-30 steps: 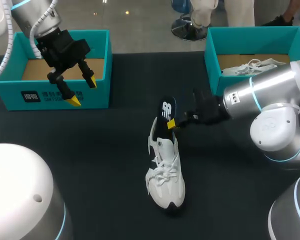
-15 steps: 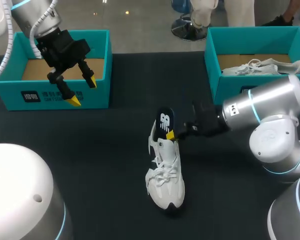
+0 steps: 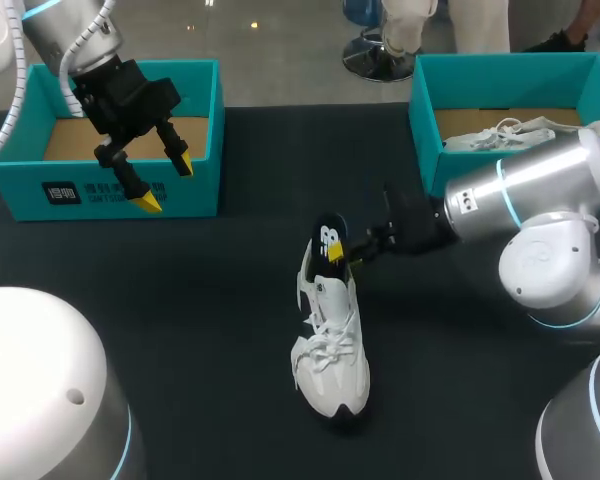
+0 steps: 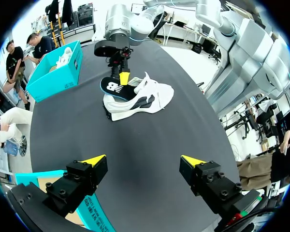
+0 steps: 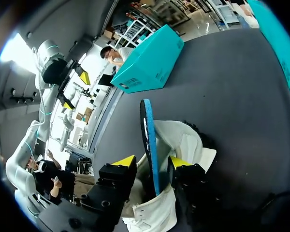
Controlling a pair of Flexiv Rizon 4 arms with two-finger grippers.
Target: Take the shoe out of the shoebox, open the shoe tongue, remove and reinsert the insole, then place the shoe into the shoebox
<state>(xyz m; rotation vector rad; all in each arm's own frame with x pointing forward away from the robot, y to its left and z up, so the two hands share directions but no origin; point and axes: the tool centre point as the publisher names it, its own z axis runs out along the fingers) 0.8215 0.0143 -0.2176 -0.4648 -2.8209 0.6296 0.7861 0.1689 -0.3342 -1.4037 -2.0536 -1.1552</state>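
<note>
As things stand: the shoe is out of its box and the insole is partly in, so I judge the step in hand to be reinserting it.
Right gripper: the fingers are open on either side of the insole, not gripping it.
Insole: it sits between those fingers, with its lower end down in the shoe's heel opening just beneath the gripper.
Shoe: white and laced, it lies on the black table, heel right under the right gripper and toe pointing away from it.
Left gripper: it's spread wide and holding nothing. The shoe lies well ahead of it, and a teal shoebox is just beside it.
Second shoebox: it stands beside the right arm, well apart from the gripper, with another white shoe inside.
Next move: slide the insole down and forward toward the toe and press it flat.
Risk: nothing steadies the shoe, so a hard push could skid or tip it. The free left gripper could brace it.
</note>
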